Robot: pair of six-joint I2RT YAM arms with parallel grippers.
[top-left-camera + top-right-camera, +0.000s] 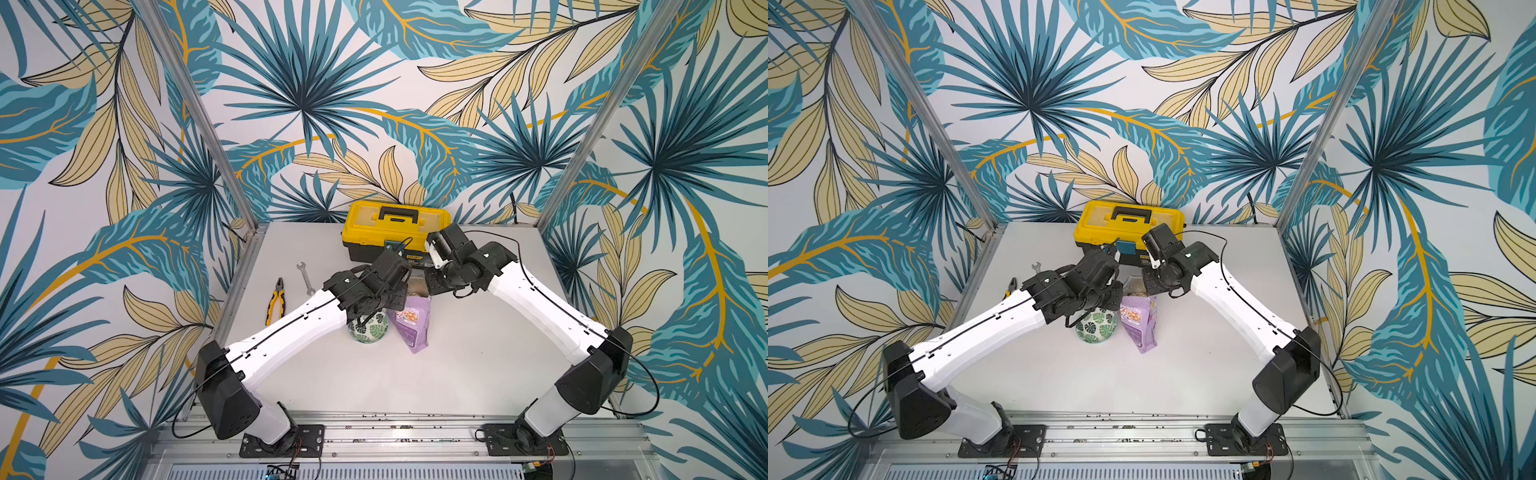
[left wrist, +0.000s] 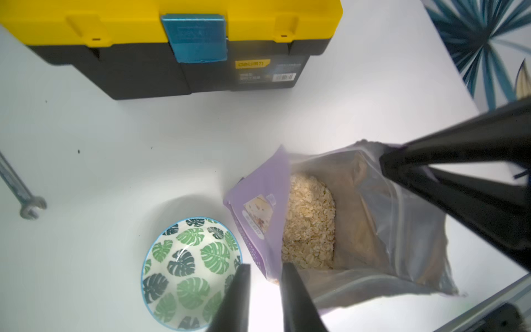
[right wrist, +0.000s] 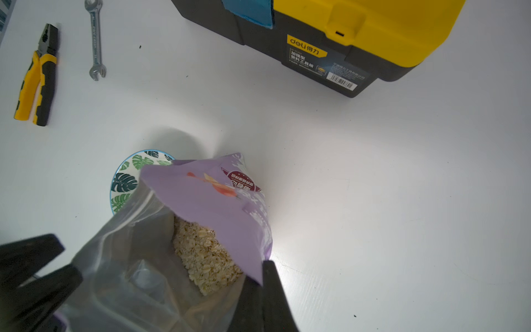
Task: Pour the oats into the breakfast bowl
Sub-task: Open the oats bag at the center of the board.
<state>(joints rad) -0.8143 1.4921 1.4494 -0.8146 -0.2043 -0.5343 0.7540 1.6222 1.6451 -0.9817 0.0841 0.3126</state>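
Right claw [image 3: 266,266] pinches the open pouch's rim, likely to tip out oats [image 3: 201,253]. Left claw [image 2: 265,266], apart and empty, hangs over the bowl [image 2: 184,267], pouch just beside.

Bowl [image 1: 374,329] part-hidden under left arm [image 1: 291,330], toolbox [image 2: 129,74] cut off at edge, pouch [image 2: 255,201] txt blurred.

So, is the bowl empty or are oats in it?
Empty: the left wrist view shows only leaf pattern inside the bowl; the oats lie in the open pouch beside it.
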